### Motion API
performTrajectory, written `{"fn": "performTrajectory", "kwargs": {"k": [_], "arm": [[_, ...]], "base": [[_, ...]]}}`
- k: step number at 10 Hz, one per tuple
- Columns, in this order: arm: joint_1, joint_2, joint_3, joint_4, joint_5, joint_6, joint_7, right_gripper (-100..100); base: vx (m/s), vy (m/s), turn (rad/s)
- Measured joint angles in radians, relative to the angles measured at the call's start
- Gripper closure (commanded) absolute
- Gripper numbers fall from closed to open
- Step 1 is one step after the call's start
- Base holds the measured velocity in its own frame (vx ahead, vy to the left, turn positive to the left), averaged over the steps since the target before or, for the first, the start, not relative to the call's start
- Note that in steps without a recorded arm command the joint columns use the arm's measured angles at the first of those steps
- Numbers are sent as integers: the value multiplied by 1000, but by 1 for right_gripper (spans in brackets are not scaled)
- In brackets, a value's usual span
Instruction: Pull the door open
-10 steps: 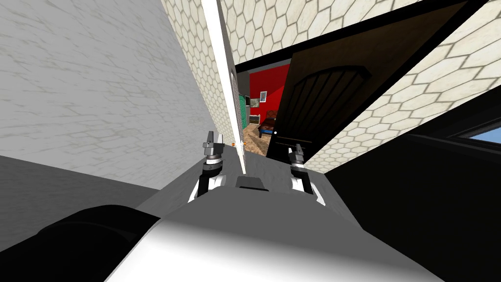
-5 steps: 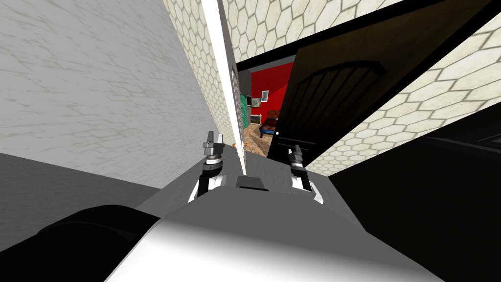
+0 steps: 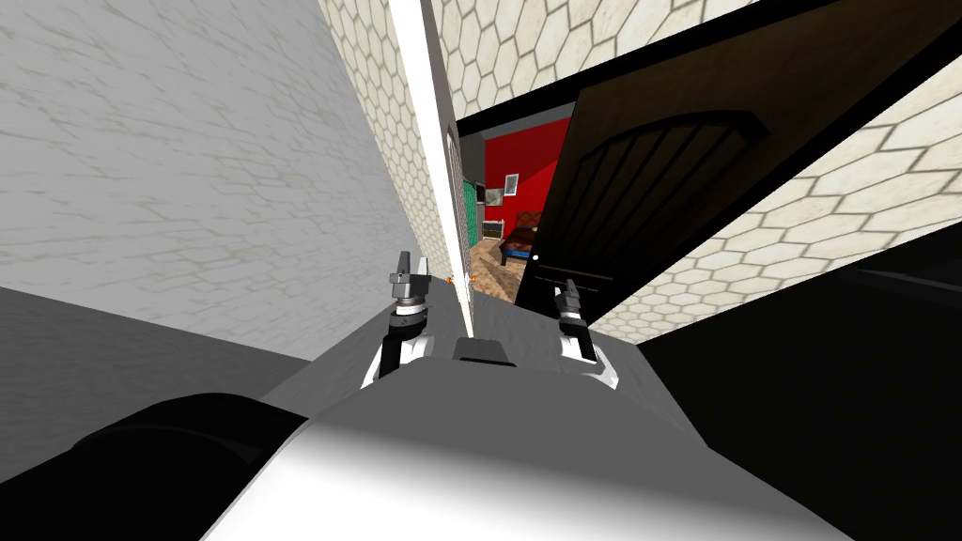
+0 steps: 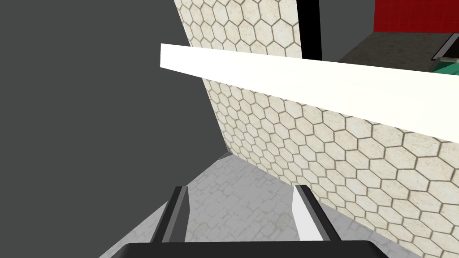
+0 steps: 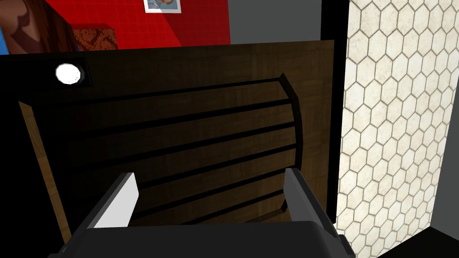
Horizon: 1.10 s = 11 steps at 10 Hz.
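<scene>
Facing the dark door [image 5: 201, 121], the right gripper [image 5: 209, 177] holds nothing and its fingers are spread wide. The slatted panel lies straight ahead of the tips, close; I cannot tell whether they touch it. The round white knob [image 5: 68, 74] sits off beyond one finger, out of line with the gap and near the door's free edge. The door stands ajar, and a red wall [image 5: 134, 22] shows past that edge.

Risks, as I judge them:
- Closing here would catch only flat panel.
- Reaching forward off-line would push the door away rather than draw it in.
- The smooth, round knob may slip from thin blades under a pull.

The left gripper [image 4: 240, 190] is also spread and empty, close to a hexagon-tiled wall [image 4: 340, 148] and a white strip [image 4: 313, 85]. A base turn could scrape it there.
</scene>
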Motion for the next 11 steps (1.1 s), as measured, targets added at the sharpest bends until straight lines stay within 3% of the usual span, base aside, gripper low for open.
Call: {"fn": "performTrajectory", "kwargs": {"k": [5, 11], "arm": [[-82, -36, -34, 148, -28, -1, 16, -100], [-144, -63, -60, 286, -50, -8, 28, -100]], "base": [[75, 4, 52], [49, 2, 37]]}}
